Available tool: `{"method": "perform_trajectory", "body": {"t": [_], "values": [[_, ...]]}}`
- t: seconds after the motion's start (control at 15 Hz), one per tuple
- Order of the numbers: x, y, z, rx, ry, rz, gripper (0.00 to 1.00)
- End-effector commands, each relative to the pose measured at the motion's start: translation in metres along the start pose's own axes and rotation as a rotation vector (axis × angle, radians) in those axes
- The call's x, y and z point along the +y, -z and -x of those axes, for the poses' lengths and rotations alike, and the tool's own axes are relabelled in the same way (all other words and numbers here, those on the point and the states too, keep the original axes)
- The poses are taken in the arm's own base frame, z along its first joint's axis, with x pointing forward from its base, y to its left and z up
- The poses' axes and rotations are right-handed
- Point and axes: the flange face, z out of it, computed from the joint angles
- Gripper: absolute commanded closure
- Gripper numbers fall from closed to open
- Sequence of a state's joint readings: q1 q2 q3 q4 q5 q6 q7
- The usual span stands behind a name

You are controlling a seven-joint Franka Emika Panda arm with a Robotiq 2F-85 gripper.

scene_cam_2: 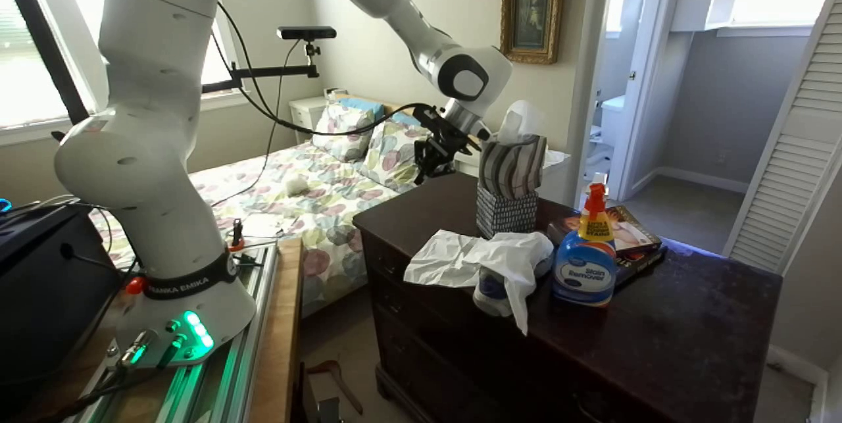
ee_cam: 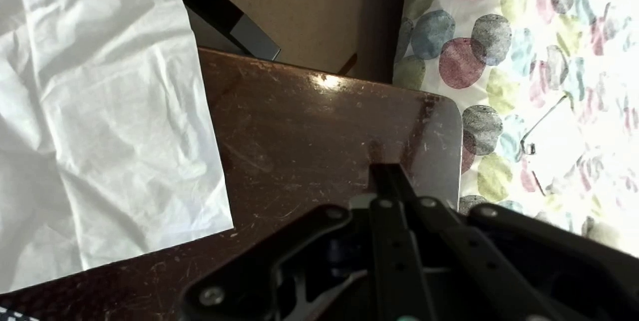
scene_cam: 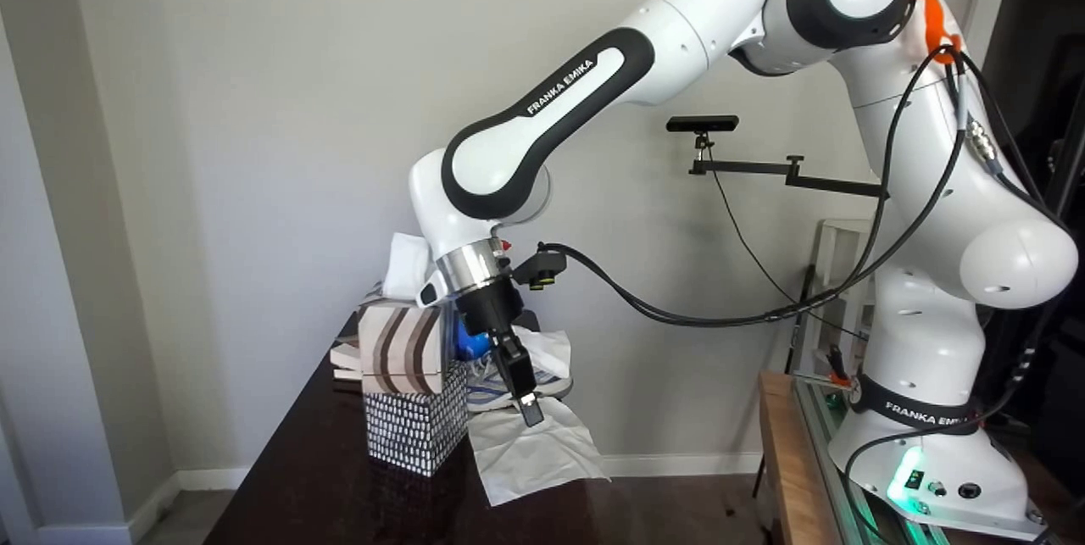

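Hanging from a white robot arm (scene_cam: 695, 11), the gripper (ee_cam: 386, 175) hovers above a corner of a dark wooden desk (scene_cam_2: 697, 324), to the right of a striped tissue box (scene_cam: 403, 350) in an exterior view, its jaws closed against each other with nothing held between them. Nearest to the gripper is a creased white sheet (ee_cam: 115, 126), spread on the desk just beside the tissue box and apart from the jaws; the wrist view shows a strip of brown desk between the two. Whether the sheet is paper or cloth cannot be told. The tissue box, a white tissue (scene_cam_2: 520, 122) rising from its top, sits on a black-and-white patterned box (scene_cam: 415, 426). In an exterior view, a second sheet (scene_cam_2: 510, 253) drapes over a shoe (scene_cam_2: 492, 297) in front of the tissue box. A red-topped blue spray bottle (scene_cam_2: 584, 272) of stain remover stands upright there, in front and to the right of the tissue box, and stacked books (scene_cam_2: 635, 229) lie on its right as well, partly hidden by the bottle. Left of the tissue box, beyond the desk, is a dotted bed (scene_cam_2: 335, 212); higher up behind the tissue box hangs a gold-framed picture (scene_cam_2: 531, 5).
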State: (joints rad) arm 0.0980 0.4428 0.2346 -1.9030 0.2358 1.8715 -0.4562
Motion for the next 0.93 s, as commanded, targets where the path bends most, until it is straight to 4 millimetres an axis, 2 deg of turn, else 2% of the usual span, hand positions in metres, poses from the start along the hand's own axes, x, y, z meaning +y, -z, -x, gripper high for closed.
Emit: {"method": "perform_trajectory", "body": {"t": [0.0,0.53,0.87], "values": [[-0.007,0.007,-0.002,0.021,0.056,-0.056,1.00],[-0.019,0.003,0.001,-0.045,0.119,-0.125,1.00],[-0.014,-0.005,0.006,-0.127,0.092,-0.155,1.00]]}}
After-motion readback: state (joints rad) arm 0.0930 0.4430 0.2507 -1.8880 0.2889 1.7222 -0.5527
